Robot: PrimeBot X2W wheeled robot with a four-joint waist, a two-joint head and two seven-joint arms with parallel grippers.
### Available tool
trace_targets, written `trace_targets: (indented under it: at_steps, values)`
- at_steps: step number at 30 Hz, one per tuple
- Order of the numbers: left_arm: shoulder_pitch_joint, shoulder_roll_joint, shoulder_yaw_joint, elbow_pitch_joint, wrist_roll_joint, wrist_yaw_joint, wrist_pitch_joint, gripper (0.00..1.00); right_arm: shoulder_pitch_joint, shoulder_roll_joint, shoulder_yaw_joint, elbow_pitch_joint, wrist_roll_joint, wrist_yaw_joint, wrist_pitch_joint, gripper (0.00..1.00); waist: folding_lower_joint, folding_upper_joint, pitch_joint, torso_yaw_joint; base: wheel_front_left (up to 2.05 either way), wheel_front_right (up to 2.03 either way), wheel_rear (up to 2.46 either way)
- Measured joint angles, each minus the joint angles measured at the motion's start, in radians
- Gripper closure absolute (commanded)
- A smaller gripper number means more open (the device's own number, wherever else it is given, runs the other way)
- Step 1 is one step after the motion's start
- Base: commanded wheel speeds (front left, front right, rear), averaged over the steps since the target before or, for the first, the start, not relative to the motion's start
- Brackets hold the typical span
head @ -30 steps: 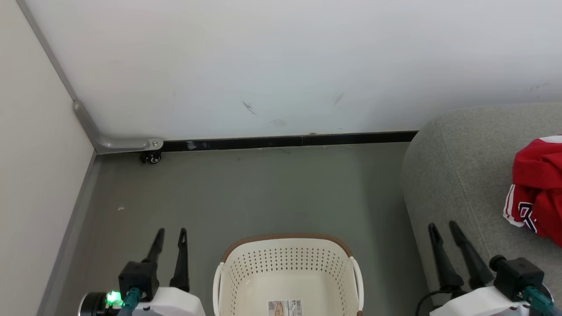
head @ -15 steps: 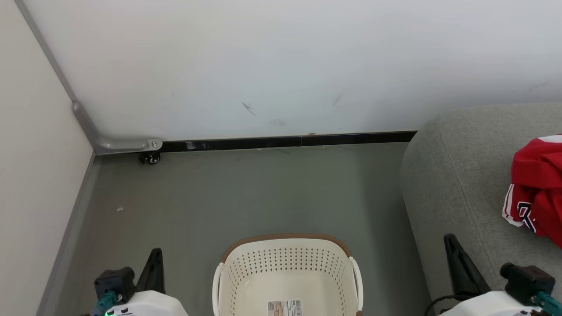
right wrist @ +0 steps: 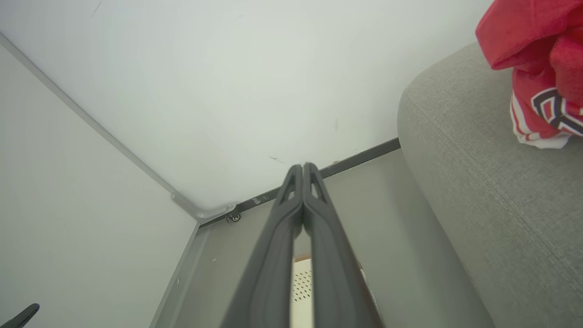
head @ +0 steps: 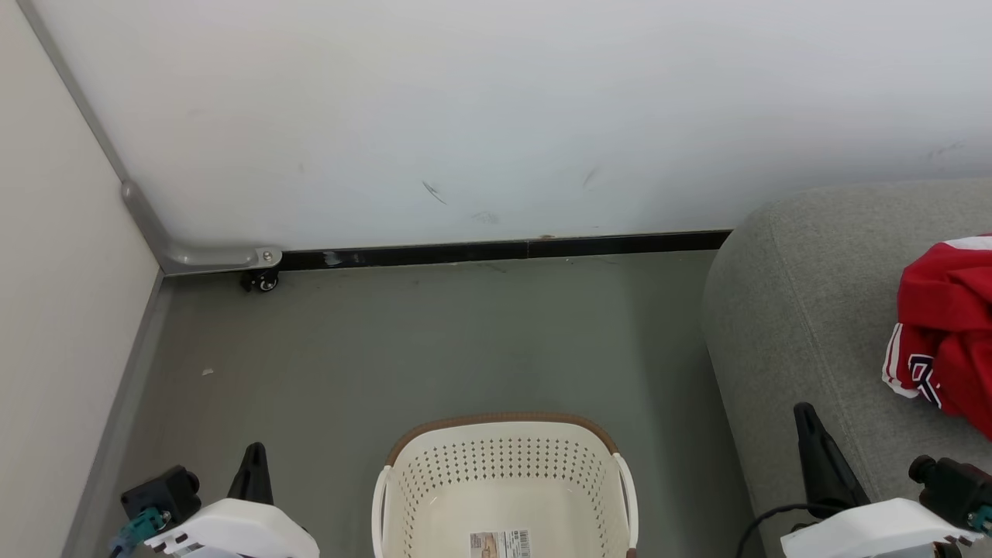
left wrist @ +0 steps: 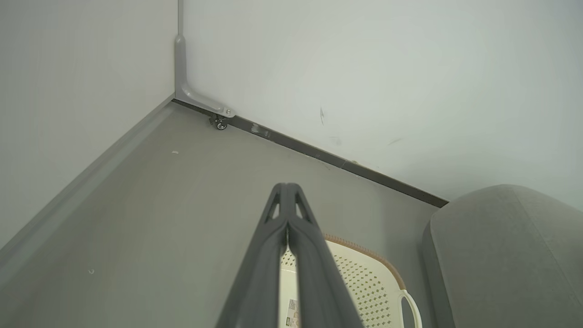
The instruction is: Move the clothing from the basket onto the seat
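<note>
Both the left end effector (left wrist: 287,187) and right end effector (right wrist: 303,166) have closed.

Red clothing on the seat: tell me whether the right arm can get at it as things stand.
Probably yes. The clothing lies uncovered on the seat, with bare cushion between it and the right gripper; its jaws are shut and must open first.

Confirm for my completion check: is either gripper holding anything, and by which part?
Nothing is held: the left gripper and the right gripper are both shut on air; the clothing lies on the seat.
</note>
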Motion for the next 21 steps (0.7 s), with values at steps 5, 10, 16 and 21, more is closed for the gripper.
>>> trace_targets:
  at_steps: [5,10,16,21]
  values:
    - [-0.002,-0.001,0.018,-0.001,-0.069,-0.018,0.021,1.00,-0.016,0.000,-0.004,0.007,0.070,0.000,0.016,1.00,0.0010,0.0000,-0.001,-0.002,0.00,0.00,0.00]
    - [-0.016,-0.002,0.034,-0.006,-0.139,-0.034,0.042,1.00,-0.015,0.000,-0.014,0.016,0.140,0.000,0.027,1.00,0.0013,0.0000,-0.002,-0.005,0.00,0.00,0.00]
    - [-0.016,-0.004,0.055,-0.012,-0.243,-0.053,0.067,1.00,-0.017,0.000,-0.026,0.019,0.240,0.000,0.043,1.00,0.0007,0.0000,-0.002,-0.008,0.00,0.00,0.00]
    - [-0.016,-0.005,0.067,-0.021,-0.315,-0.069,0.084,1.00,-0.038,0.000,-0.029,0.023,0.313,0.000,0.051,1.00,-0.0005,0.0000,-0.001,-0.010,0.00,0.00,0.00]
